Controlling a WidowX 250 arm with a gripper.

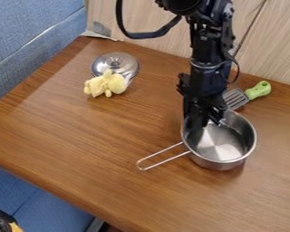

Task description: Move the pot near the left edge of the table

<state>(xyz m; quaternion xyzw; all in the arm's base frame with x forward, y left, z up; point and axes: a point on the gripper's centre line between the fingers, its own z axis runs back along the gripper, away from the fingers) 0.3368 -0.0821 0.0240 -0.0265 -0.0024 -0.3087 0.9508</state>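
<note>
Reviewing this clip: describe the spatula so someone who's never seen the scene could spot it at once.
On the wooden table, find the open metal pot at right. Just beyond it, toward the wall panels, lies the spatula, slotted head toward the arm. Its green handle sets it apart from the pot's bare wire one.

No text, label or brand name can be read on anything here. No number or sign is legible either.
</note>
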